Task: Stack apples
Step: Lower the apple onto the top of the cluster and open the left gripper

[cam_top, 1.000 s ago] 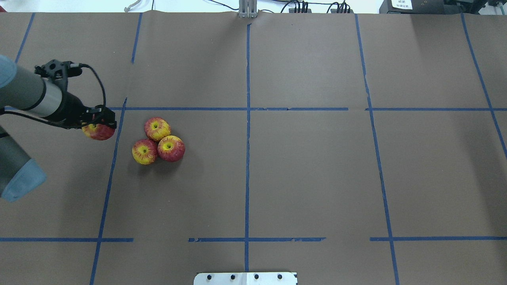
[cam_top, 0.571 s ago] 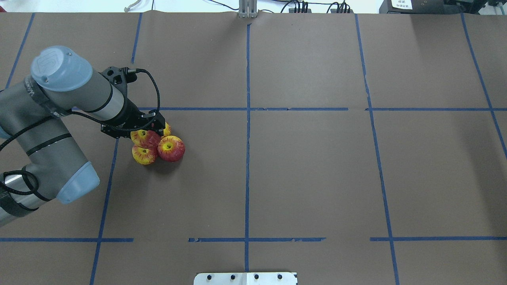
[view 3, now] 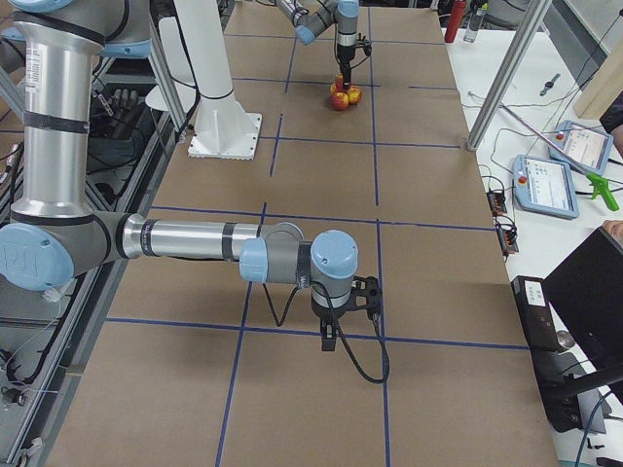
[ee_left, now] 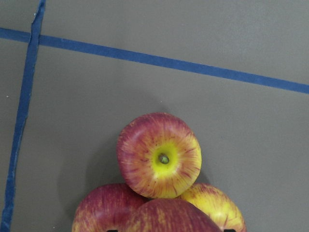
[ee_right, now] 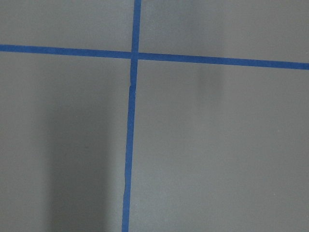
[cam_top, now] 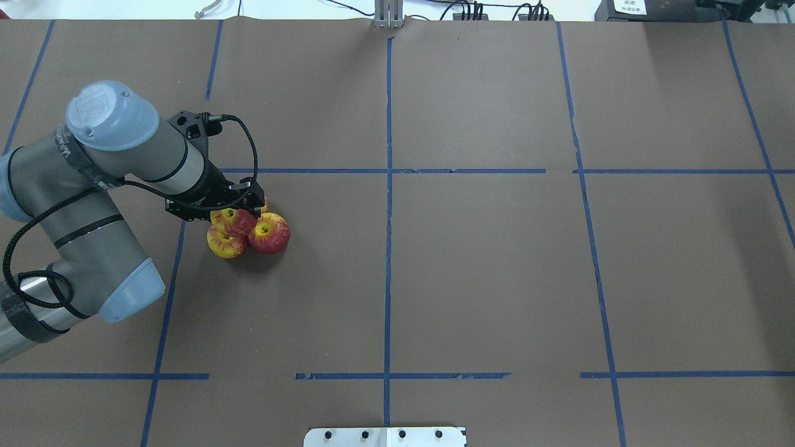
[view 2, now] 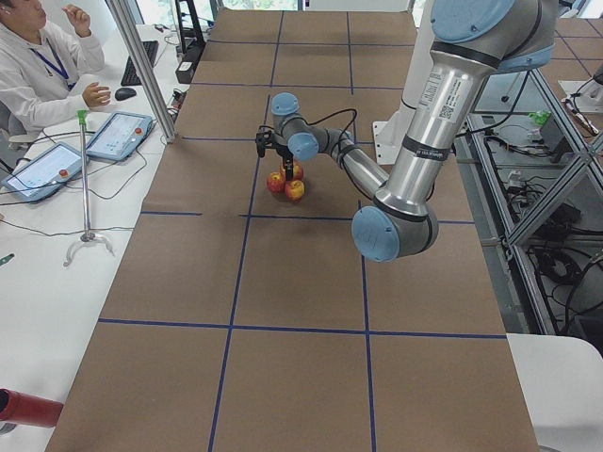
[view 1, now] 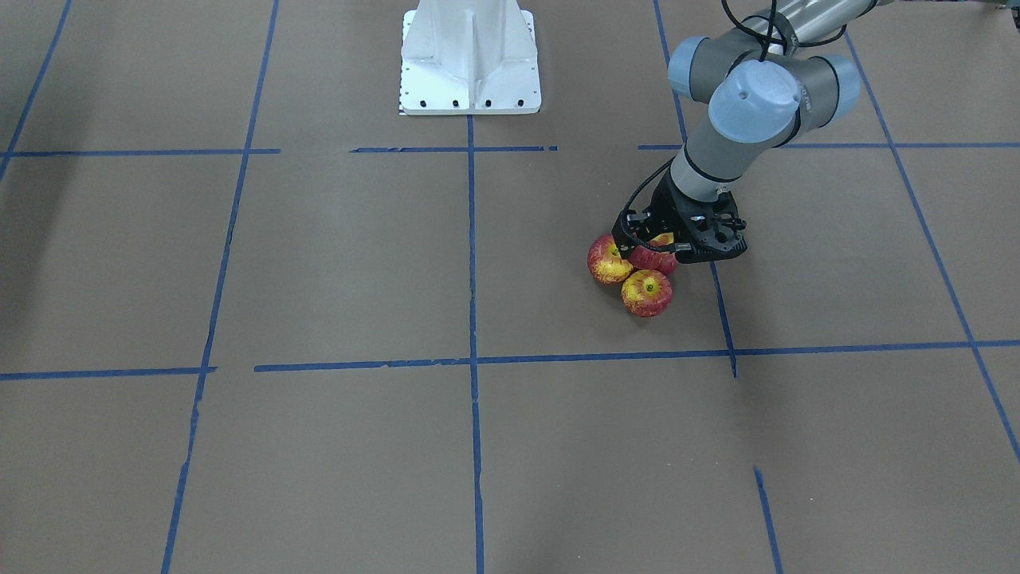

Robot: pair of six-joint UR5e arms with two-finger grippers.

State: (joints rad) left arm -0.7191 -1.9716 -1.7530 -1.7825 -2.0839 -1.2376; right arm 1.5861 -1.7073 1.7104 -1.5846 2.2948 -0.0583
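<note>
- Left of centre in the overhead view, the left gripper (cam_top: pixel 231 208) points down over a cluster of apples on the brown paper (cam_top: pixel 497 279). It is just below a horizontal blue tape line (cam_top: pixel 323 171).
- Its jaws are clamped on the held apple (ee_left: pixel 166 218). In the left wrist view this fruit fills the bottom centre, with a dark bit of the jaws on either side at the bottom edge.
- Three more apples lie on the paper beneath it.
  - The top apple (ee_left: pixel 159 155) sits mid-frame in the wrist view, in full view, its yellow stem dimple facing up.
  - The lower-left apple (ee_left: pixel 99 210) and lower-right apple (ee_left: pixel 217 208) are at the bottom, each partly covered by the held apple.
  - All three press against one another.
- The held apple is over the middle of the three, and both side views show it higher than the rest. Whether it touches them cannot be told.
- In the front-facing view the cluster is right of centre, partly under the black gripper.
- The right gripper (view 3: pixel 329 342) is at the lower centre of the exterior right view, well apart from the apples, pointing down over the paper.
  - How its jaws stand cannot be told.
  - Its wrist view shows only paper and a tape crossing (ee_right: pixel 135 54).
- An operator (view 2: pixel 38 61) in white sits at the upper left of the exterior left view.
</note>
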